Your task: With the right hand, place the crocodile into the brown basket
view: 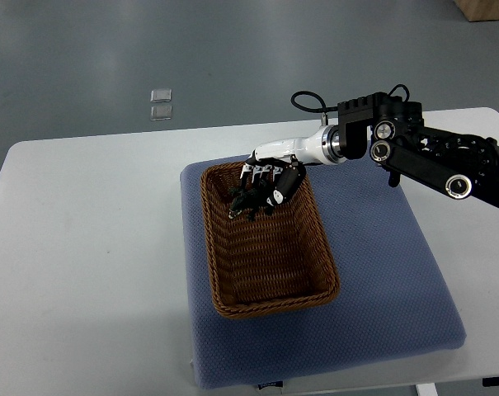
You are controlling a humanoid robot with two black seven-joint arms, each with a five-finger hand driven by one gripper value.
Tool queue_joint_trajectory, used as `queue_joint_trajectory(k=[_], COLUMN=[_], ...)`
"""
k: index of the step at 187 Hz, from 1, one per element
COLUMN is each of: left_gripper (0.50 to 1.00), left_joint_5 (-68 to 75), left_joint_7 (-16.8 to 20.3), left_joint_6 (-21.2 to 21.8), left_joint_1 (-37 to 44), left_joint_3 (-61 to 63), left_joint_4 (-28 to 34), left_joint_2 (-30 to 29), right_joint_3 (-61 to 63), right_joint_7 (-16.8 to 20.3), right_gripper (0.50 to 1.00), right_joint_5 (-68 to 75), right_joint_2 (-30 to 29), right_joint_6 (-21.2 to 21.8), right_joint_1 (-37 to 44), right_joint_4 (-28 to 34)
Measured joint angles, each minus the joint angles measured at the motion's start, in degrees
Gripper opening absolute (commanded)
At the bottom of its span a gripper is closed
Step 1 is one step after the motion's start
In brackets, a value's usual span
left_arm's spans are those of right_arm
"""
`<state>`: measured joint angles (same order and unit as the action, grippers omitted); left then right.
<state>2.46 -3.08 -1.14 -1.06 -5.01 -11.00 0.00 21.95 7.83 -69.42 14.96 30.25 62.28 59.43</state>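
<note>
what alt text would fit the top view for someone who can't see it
The right hand holds a dark crocodile low over the far end of a brown basket. The basket sits on a blue mat on a white table.

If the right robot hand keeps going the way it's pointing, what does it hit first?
Probably the brown woven wicker basket: the right robot hand, gripping the dark toy crocodile, points down-left into its far end, toward the floor or left wall. Depth is unclear.

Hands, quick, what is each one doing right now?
Right hand: closed on the crocodile, over the brown basket.
Left hand: not in view.
</note>
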Motion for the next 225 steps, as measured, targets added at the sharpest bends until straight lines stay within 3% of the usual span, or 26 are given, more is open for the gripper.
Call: queue_joint_trajectory(k=[49,109,124,189,225], left_gripper=[1.000,1.000,1.000,1.000,1.000], left_joint_5=[0.00,0.00,0.00,0.00,0.00], left_joint_7=[0.00,0.00,0.00,0.00,0.00], left_joint_6=[0.00,0.00,0.00,0.00,0.00], left_joint_1=[-0.02,-0.02,-0.04,-0.03,-0.01], left_joint_3=[0.05,0.09,0.09,0.09,0.01], left_joint_4=[-0.08,-0.08,-0.08,-0.08,-0.08], left_joint_2=[0.00,0.00,0.00,0.00,0.00], right_joint_3=[-0.05,0.09,0.13,2.16,11.72], right_joint_7=[-0.07,-0.09,-0.10,-0.14,-0.29], right_gripper=[0.554,0.768,0.903,0.928,0.928], right_joint_5=[-0.81,-2.98,-3.06,-1.94,3.22], right_joint_2=[-2.26,-2.68,-2.54,-0.44,2.45], right_joint_6=[-1.21,-1.33,-1.33,-0.47,-0.33], right_joint_1=[-3.09,-5.15,-5.22,-3.57,-3.32], right_joint_4=[-1.46,-2.03,-2.00,-1.39,-1.34])
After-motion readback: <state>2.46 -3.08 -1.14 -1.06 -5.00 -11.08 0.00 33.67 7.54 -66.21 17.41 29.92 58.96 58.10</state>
